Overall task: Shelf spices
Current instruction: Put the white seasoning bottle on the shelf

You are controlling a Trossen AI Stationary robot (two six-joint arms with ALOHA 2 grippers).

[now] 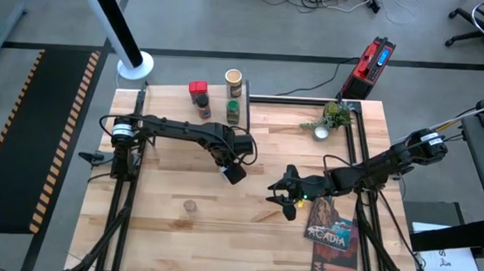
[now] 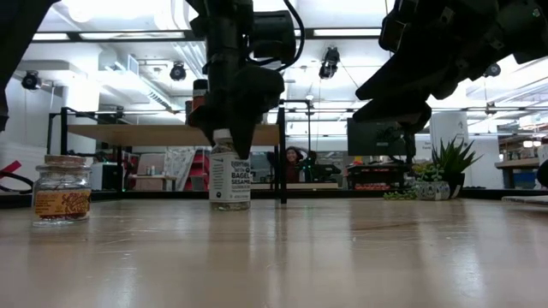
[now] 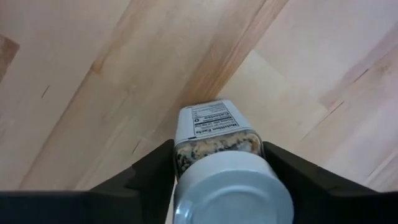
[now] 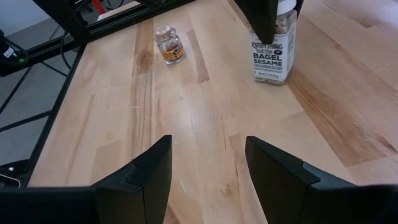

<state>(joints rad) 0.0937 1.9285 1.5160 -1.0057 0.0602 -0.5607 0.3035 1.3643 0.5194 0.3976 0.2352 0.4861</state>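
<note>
At centre frame, the left gripper (image 2: 231, 128) clamps a clear white-capped jar (image 2: 229, 178) standing on pale wood; right gripper (image 4: 205, 168) gapes

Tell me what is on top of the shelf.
The shelf holds a red square tin, tan canister, dark-capped jar and green-lidded jar. Nothing covers them from above.

The desk (image 4: 186, 118) is pale glossy planked wood. The clear jar (image 4: 272, 53) has a paper label and a smooth white cap (image 3: 233, 190).
</note>
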